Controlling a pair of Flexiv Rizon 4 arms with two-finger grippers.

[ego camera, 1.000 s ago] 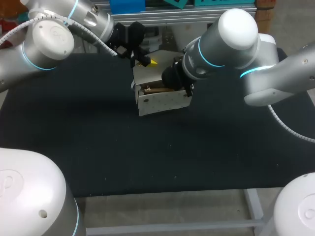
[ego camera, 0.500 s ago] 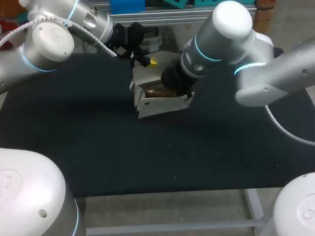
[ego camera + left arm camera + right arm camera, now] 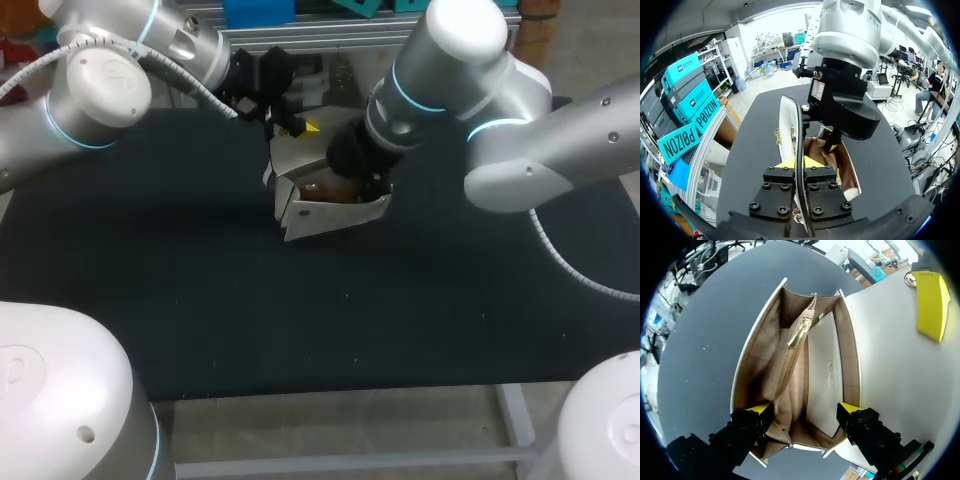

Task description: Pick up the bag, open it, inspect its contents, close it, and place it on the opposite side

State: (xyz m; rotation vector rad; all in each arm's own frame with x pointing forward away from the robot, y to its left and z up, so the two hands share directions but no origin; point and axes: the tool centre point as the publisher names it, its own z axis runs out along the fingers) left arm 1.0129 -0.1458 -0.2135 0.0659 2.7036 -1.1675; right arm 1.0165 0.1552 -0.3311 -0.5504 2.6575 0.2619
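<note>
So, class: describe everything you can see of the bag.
The bag looks like white leather with a tan lining, a middle divider and a gold zip. It stands open on the black table, far middle. Left gripper pinches its raised flap; right gripper has open fingers at its mouth.
</note>
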